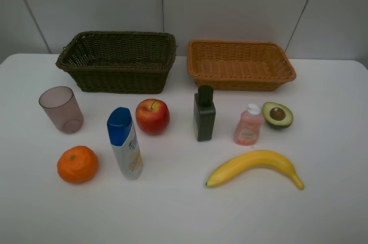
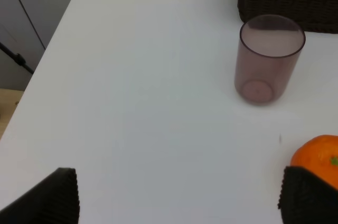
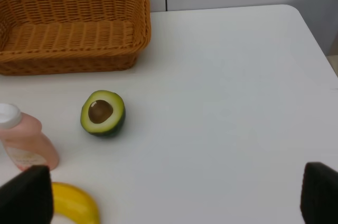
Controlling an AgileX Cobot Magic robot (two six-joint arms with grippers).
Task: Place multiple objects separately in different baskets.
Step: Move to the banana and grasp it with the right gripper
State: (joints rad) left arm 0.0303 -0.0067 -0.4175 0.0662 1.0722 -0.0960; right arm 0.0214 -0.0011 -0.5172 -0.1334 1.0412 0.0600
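The dark olive basket [image 1: 118, 60] and the orange-tan basket [image 1: 240, 64] stand side by side at the back, both empty. In front lie the pinkish cup [image 1: 61, 109], orange [image 1: 77, 164], white blue-capped bottle [image 1: 125, 143], red apple [image 1: 152, 115], dark green bottle [image 1: 204, 114], pink bottle [image 1: 248, 125], avocado half [image 1: 278, 114] and banana [image 1: 256, 166]. No gripper shows in the high view. My left gripper [image 2: 179, 203] is open and empty, short of the cup [image 2: 269, 57] and the orange [image 2: 319, 155]. My right gripper [image 3: 171, 197] is open and empty, short of the avocado half [image 3: 103, 113].
The white table [image 1: 322, 209] ends at a left edge [image 2: 47, 55] in the left wrist view and a right corner [image 3: 296, 12] in the right wrist view. A grey panelled wall [image 1: 230, 2] stands behind the baskets.
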